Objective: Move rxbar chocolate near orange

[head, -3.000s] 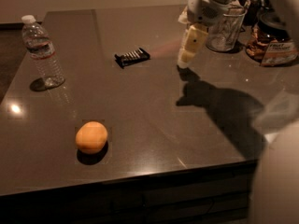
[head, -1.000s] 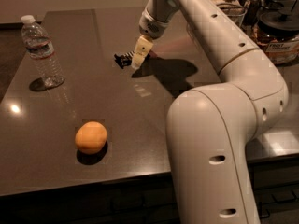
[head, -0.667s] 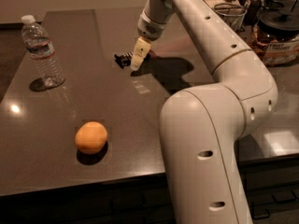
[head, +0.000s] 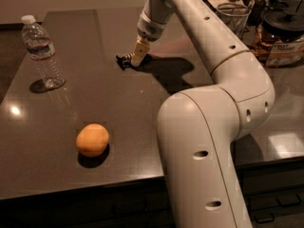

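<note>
The rxbar chocolate (head: 124, 61) is a small black bar on the dark table, at the middle back. Only its left end shows, because my gripper (head: 138, 56) is down right over it, at table height. The white arm reaches in from the front right and bends over the table to it. The orange (head: 92, 139) sits alone near the table's front edge, well to the front left of the bar and far from the gripper.
A clear water bottle (head: 43, 52) stands upright at the back left. A glass jar (head: 233, 14) and dark containers (head: 281, 32) crowd the back right. The table's front edge (head: 71, 186) runs just below the orange.
Three seconds ago the gripper hung to the right of the bar, which lay in full view. It has moved left and down onto the bar, and has hardly shifted over the last second.
</note>
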Controlling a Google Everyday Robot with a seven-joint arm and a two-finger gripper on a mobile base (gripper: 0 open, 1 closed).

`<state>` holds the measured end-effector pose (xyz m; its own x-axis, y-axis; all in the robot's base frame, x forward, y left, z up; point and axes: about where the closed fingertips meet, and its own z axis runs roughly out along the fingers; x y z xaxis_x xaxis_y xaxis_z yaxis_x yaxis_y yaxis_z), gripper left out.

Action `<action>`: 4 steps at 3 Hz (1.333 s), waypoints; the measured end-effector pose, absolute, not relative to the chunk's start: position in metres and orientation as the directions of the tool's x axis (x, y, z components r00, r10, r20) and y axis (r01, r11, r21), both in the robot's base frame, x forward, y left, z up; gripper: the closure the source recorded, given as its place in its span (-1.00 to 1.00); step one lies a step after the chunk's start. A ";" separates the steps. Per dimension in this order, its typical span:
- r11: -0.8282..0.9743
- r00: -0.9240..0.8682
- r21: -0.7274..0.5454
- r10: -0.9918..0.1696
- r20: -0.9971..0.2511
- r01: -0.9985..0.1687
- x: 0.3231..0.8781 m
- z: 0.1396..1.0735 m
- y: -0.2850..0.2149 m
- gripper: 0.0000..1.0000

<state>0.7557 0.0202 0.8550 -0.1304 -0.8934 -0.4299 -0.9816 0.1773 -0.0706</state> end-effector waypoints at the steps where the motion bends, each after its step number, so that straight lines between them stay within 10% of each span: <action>1: 0.158 -0.110 -0.075 -0.891 -0.440 -0.985 0.750 0.864 0.023 0.27; 3: 0.137 -0.083 -0.075 -0.866 -0.493 -0.988 0.710 0.893 0.005 1.00; 4: 0.128 -0.085 -0.049 -0.857 -0.509 -0.991 0.668 0.891 -0.011 0.38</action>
<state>0.6678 -0.0105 0.8910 -0.0855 -0.8568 -0.5085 -0.9906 0.1279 -0.0489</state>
